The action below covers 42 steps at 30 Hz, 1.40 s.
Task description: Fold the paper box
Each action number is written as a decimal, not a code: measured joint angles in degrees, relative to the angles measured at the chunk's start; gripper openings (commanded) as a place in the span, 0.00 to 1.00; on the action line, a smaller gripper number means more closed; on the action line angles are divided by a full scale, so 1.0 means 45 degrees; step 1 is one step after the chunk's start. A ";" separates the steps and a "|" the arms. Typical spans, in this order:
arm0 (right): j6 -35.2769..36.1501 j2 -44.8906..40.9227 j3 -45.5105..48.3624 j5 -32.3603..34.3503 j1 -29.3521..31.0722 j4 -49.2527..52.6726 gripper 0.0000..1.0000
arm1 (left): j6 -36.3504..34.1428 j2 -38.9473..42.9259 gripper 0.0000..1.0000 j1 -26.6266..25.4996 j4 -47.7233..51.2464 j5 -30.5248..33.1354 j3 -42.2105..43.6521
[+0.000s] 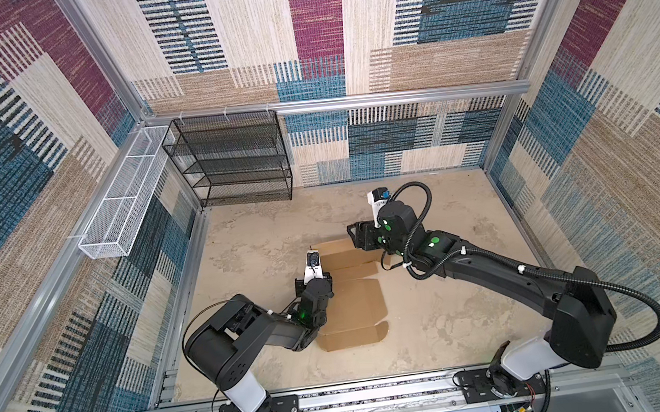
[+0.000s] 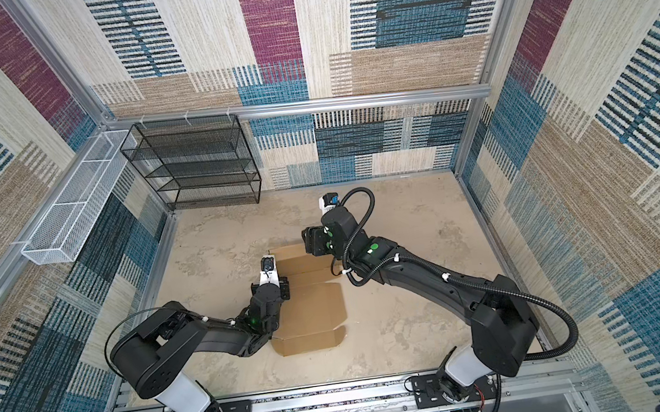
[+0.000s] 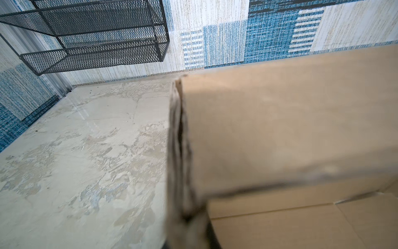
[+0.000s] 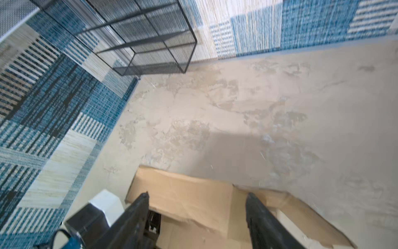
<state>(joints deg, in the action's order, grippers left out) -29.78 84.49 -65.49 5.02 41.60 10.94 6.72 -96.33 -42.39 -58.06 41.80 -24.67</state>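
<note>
Paper box (image 1: 354, 309) on desk (image 1: 457, 319) between arms, half formed. Left tool (image 1: 315, 287) closed, apparently pinching raised side wall to hold it upright. Right tool (image 4: 198, 195) jaws spread, hovering over far flap, holding nothing.

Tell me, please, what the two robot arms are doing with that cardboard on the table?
They are folding a paper box on the table. The left gripper is pinched shut on the box's raised left wall. The right gripper hangs open above the far flap, holding nothing. The near part lies mostly flat, so the box is only partly formed.
</note>
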 measured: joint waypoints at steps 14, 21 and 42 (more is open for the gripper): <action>-0.0850 0.0889 0.1214 -0.2351 -0.0461 -0.0840 0.92 | 0.0000 0.0015 0.00 0.0000 -0.0087 -0.0039 0.0131; -0.0947 0.1224 0.1316 -0.3283 -0.0461 -0.1904 0.90 | 0.0005 -0.0024 0.00 0.0000 -0.0097 -0.0049 0.0131; -0.1059 0.0738 0.2001 -0.3648 -0.0461 -0.2730 0.92 | 0.0141 0.0631 0.00 -0.0034 0.0704 0.0063 -0.0189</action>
<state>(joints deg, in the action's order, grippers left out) -34.54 87.81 -56.49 -11.40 39.53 -1.34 7.35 -93.49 -42.54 -54.89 42.09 -25.52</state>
